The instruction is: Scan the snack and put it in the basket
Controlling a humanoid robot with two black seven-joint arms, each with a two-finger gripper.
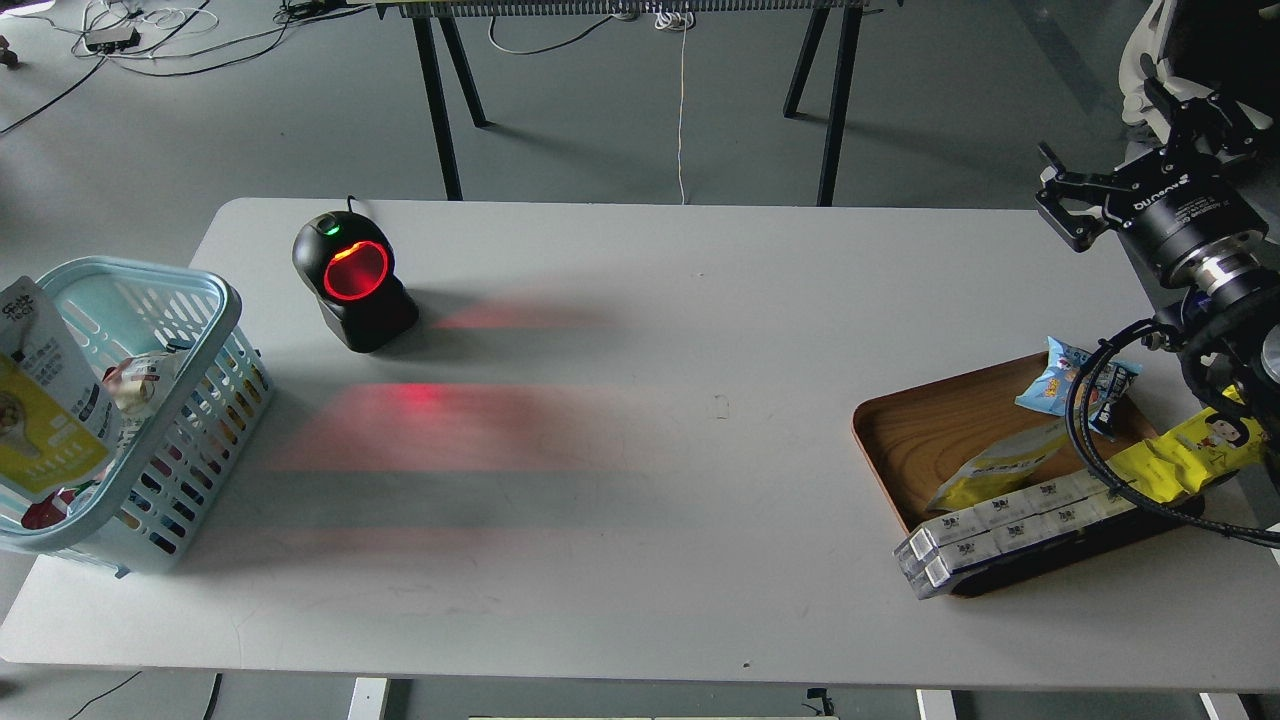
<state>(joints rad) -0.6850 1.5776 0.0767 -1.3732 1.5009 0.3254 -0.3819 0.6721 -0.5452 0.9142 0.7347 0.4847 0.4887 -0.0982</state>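
Note:
The snack (45, 400), a yellow and white pouch with a picture of beige balls, stands tilted inside the light blue basket (205, 430) at the table's left edge. My left gripper still holds it. My left gripper is out of view. My right gripper (1072, 203) hangs in the air at the far right, above the table's back right corner, far from the basket. Its fingers are spread and hold nothing.
A black scanner (352, 280) with a red glowing ring stands back left, casting red light on the table. A brown wooden tray (920, 425) at the right holds a blue packet (1075, 385), a yellow pouch (1000, 465), white boxes (1000, 525) and a long yellow packet (1190, 455). Another red-white pouch (135, 385) lies in the basket.

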